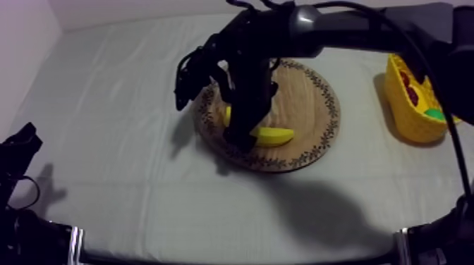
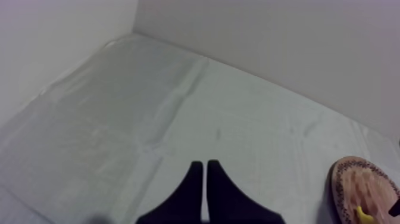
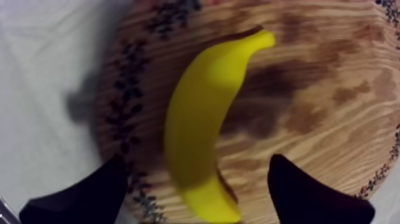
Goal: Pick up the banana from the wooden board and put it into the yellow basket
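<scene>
Yellow banana (image 3: 202,119) lies between the right gripper's (image 3: 196,164) parted jaws.

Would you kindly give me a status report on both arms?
Left end effector shut over grey-white cloth. Right end effector open, straddling yellow toy banana on round wooden board. Yellow basket sits right of board.

A robot lab bench, by the look of it: bare pale walls (image 2: 268,59) boxing in a grey-white draped table (image 1: 106,141), the right arm (image 1: 353,32) stretched over it, the left arm (image 1: 17,155) low at the edge, toy fruit (image 1: 411,92) in a yellow basket (image 1: 409,123).
</scene>
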Motion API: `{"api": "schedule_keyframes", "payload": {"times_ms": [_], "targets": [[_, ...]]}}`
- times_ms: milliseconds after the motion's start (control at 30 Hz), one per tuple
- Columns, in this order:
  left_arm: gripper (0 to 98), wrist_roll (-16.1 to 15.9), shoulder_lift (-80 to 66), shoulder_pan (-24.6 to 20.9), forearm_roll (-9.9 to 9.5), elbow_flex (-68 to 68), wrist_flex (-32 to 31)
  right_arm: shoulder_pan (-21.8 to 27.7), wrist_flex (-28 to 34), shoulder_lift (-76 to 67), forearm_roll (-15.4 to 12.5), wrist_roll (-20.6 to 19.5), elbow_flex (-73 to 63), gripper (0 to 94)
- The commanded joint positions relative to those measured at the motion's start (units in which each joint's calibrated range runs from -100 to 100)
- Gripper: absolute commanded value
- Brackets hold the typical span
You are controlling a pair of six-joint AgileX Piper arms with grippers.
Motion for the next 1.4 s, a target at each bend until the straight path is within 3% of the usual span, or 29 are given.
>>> {"api": "schedule_keyframes", "payload": {"times_ms": [0, 167, 433, 600, 1033, 1367], "targets": [[0.1, -0.01, 0.02, -0.02, -0.01, 0.03, 0.01, 0.15, -0.02, 1.14, 0.16, -0.09, -0.87, 77.9], [0.1, -0.01, 0.02, -0.02, -0.01, 0.03, 0.01, 0.33, -0.25, 2.98, 0.05, 0.17, -2.37, 69.0], [0.1, -0.01, 0.02, -0.02, -0.01, 0.03, 0.01, 0.59, 0.07, 3.7, -0.73, 0.87, -2.9, 29.8], [0.1, -0.01, 0.02, -0.02, -0.01, 0.03, 0.01, 0.64, -0.06, 3.72, -0.61, 0.75, -2.49, 15.1], [0.1, -0.01, 0.02, -0.02, -0.01, 0.03, 0.01, 0.82, -0.2, -0.84, -0.28, 0.38, -0.51, 11.4], [0.1, -0.01, 0.02, -0.02, -0.01, 0.03, 0.01, 1.48, 4.52, -10.97, 0.16, 1.54, -3.78, 11.6]]}}
